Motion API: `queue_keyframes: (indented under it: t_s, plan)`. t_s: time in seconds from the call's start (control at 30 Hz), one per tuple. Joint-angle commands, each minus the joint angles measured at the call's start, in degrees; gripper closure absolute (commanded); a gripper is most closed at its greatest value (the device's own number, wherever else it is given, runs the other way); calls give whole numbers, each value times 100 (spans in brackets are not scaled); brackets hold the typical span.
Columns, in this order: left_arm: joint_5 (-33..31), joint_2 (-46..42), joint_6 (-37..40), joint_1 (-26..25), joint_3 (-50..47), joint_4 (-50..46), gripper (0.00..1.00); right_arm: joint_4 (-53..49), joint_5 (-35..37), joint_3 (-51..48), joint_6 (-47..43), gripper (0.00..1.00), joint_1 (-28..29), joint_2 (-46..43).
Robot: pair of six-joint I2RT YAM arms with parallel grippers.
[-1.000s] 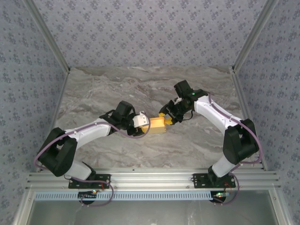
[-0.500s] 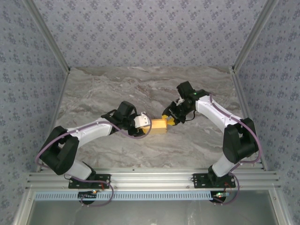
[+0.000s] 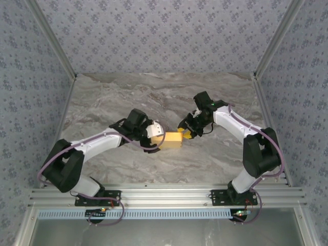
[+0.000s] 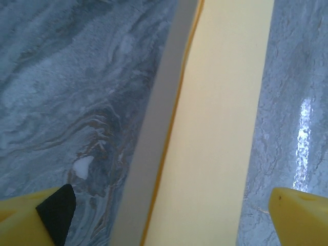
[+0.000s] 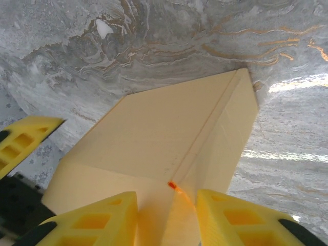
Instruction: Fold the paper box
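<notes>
The paper box [image 3: 173, 140] is lying on the middle of the marble table [image 3: 128, 92], between the two arms. The left gripper [image 3: 157, 138] is standing spread wide at the box's left end, its fingertips [image 4: 300, 215] flanking the card and apart from it. The right gripper [image 5: 166, 220] is pinching the box's right end.

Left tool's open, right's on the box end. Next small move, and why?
Probably ease the left tool back off the paper box. Its fingers stand wide either side of the box, not touching it, while the right tool seems to pinch the box's end, so the box should hold steady as the left clears.
</notes>
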Motion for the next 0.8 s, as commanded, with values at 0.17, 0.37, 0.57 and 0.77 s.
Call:
queue_keyframes:
  t_s: [0.17,0.37,0.57,0.77]
  plan:
    - [182,-1523,-797,219,-500,313,1,-147,30,-58,-18,51,-115,-62]
    - [-429,-2548,-1821,382,-994,702,1,-120,94,-48,-3,40,-235,-165]
    - [-1564,-3253,-3589,528,-1078,466,1,-407,779,437,-729,36,-389,-316]
    - [-2621,-3549,-5982,612,-471,-1433,1,720,2678,469,-2938,34,28,-1344]
